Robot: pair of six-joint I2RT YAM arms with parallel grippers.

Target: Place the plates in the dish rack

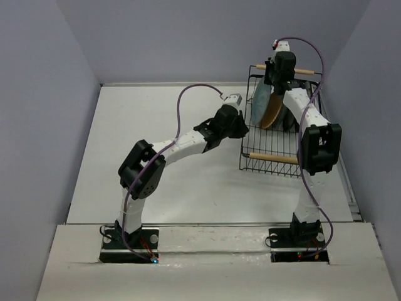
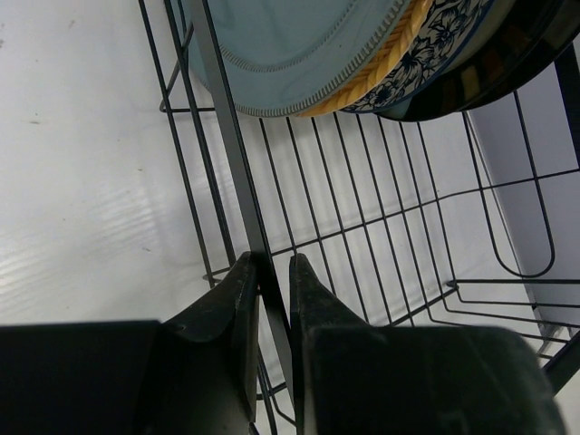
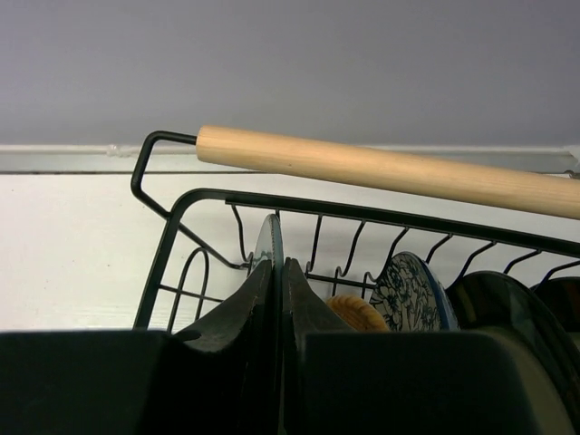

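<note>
Left pincer [image 2: 272,265]: jaws narrow, one finger on each side of the rack [image 2: 237,159] rim wire and pinched on it, on the side of the rack that faces the desk's left edge. Right pincer [image 3: 276,265]: jaws almost together, clamped on the upper rim of the teal plate [image 3: 268,237], which stands on edge inside the rack. In the left wrist view the teal plate sits nearest the gripped wire. The orange plate [image 2: 385,65] is right behind it, then the flowered plate [image 2: 430,45], then the dark plates [image 2: 512,50], running in a row toward the desk's right edge. All lean in the top view, overlapping one another. Beyond the right pincer, one wooden handle [image 3: 390,169] spans the far end of the rack. The rack sits on the desk [image 1: 156,113] in the far right corner, close to the right edge. Its near end lies about halfway down that edge.
</note>
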